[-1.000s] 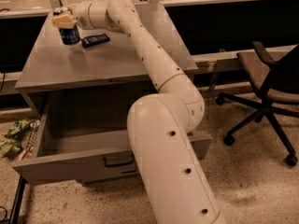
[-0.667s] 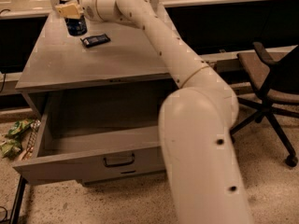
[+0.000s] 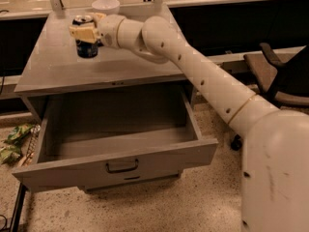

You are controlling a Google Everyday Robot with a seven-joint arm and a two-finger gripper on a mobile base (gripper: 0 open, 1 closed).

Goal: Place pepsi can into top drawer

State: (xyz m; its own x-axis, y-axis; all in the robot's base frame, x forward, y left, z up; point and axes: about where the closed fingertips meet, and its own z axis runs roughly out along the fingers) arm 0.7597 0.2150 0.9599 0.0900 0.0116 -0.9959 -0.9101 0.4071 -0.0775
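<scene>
1. Speckled floor fronts the top drawer (image 3: 159, 158), standing open.
2. Behind the drawer, above the grey counter (image 3: 58, 71), the tool (image 3: 86, 33) is closed on the pepsi can (image 3: 87, 48) at its upper sides.
3. Can looks light, rigid, slick, dentable; a mid-wall hold seems safest.

Dim warm light reaches the hand (image 3: 85, 33) clasping the pepsi can (image 3: 87, 50) over the tabletop (image 3: 126, 67).

You can't see the can's (image 3: 87, 50) upper side behind the gripper (image 3: 85, 33) clasping it above the desktop (image 3: 58, 72), and the right edge cuts off the chair (image 3: 280, 77).
</scene>
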